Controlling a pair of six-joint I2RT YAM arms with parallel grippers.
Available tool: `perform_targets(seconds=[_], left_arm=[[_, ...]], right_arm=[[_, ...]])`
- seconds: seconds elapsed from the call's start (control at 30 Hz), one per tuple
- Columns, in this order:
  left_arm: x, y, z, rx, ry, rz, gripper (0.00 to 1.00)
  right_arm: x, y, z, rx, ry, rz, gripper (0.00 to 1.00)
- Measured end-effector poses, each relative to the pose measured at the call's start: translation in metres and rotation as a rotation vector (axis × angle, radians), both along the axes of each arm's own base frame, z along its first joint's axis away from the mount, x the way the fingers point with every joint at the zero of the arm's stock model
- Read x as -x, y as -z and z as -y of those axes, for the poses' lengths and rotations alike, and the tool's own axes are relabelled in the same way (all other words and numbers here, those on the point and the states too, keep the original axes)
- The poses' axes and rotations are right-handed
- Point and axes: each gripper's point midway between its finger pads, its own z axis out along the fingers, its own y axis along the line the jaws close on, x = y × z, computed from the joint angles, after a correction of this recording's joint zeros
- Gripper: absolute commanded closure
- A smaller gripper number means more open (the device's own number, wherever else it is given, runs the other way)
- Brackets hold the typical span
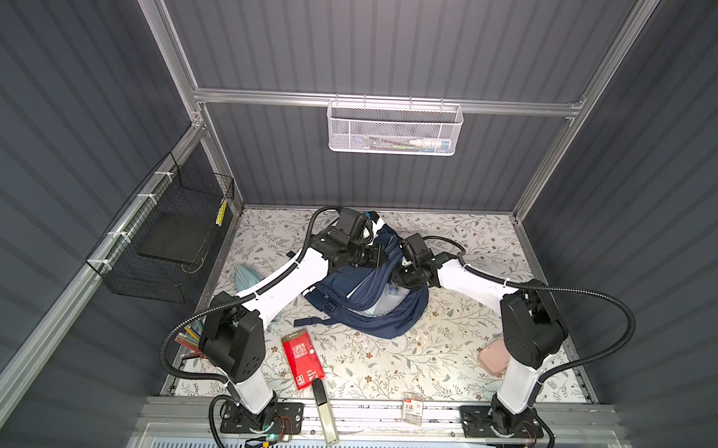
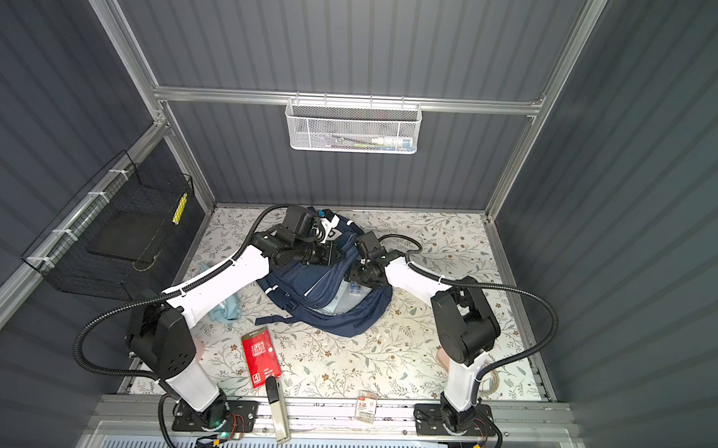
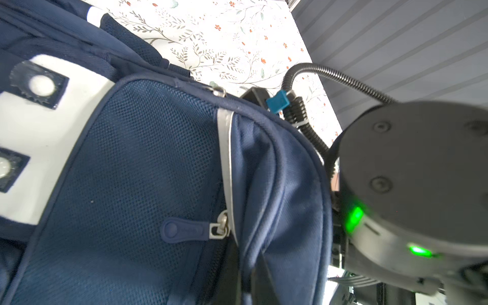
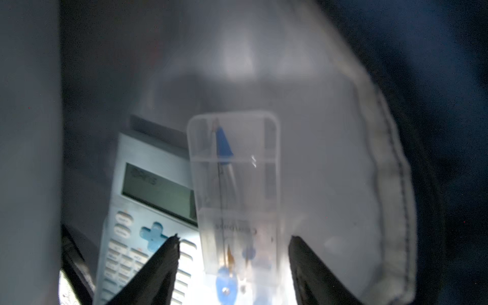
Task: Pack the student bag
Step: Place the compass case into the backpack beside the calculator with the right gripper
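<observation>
On the front rail lie a slim black-and-cream item (image 1: 324, 410) and a small clear packet with a red label (image 1: 412, 408). Just beyond them, a red packet (image 1: 301, 357) lies flat on the floral table cover (image 1: 384, 367). Coloured pencils (image 1: 190, 338) show beside the left arm's base, and a pink case (image 1: 494, 352) is half hidden behind the right arm. A light-blue pouch (image 1: 244, 276) lies partly under the left forearm.

The student bag (image 1: 358, 291) lies in the middle of the table towards the back wall, its mouth gaping and one strap trailing towards the red packet. The left gripper (image 1: 380, 256) sits over the bag's upper side. Its jaws are together, and the left wrist view shows a dark finger (image 3: 260, 282) buried in a fold of the navy fabric, so it is pinching the bag's edge.

The right gripper (image 4: 233, 237) reaches into the bag's mouth. Its jaws stand apart on either side of a clear compass case (image 4: 235, 171), with a gap showing on each side. The case lies against a pale blue calculator (image 4: 148, 211) on the bag's grey lining.

On the back wall hangs a white mesh basket (image 1: 394, 129), and on the left wall a black wire basket (image 1: 169, 233).
</observation>
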Motion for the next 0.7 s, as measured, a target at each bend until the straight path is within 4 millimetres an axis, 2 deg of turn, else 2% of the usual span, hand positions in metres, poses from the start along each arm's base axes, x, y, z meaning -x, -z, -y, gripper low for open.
perform_targets(seconds=[0.1,0.3,0.43,0.47,0.5,0.53,0.57,0.63,0.7], left_arm=[[0.0,0.0,0.0,0.001,-0.001,0.0,1.0],[0.0,0.001,0.0,0.004,-0.004,-0.004,1.0],[0.001,0.005,0.0,0.005,-0.003,-0.012,0.98],[0.001,0.007,0.001,0.007,-0.002,-0.013,0.9],[0.002,0.009,0.001,0.008,0.0,-0.016,0.76],[0.003,0.013,0.001,0.009,0.004,-0.022,0.53],[0.005,0.019,0.001,0.007,0.004,-0.034,0.4],[0.009,0.03,-0.002,-0.007,-0.001,-0.058,0.2],[0.011,0.036,-0.007,-0.029,-0.016,-0.067,0.08]], right_arm=[[0.011,-0.002,0.009,0.0,0.011,-0.001,0.3],[0.019,-0.03,0.018,-0.028,0.029,0.058,0.28],[0.031,-0.043,0.031,-0.035,0.046,0.097,0.26],[0.037,-0.046,0.036,-0.034,0.052,0.11,0.24],[0.042,-0.048,0.041,-0.029,0.056,0.123,0.23],[0.049,-0.051,0.048,-0.016,0.064,0.144,0.21],[0.056,-0.056,0.053,-0.004,0.068,0.168,0.19],[0.067,-0.071,0.055,0.013,0.06,0.229,0.14],[0.077,-0.089,0.05,0.013,0.032,0.291,0.13]])
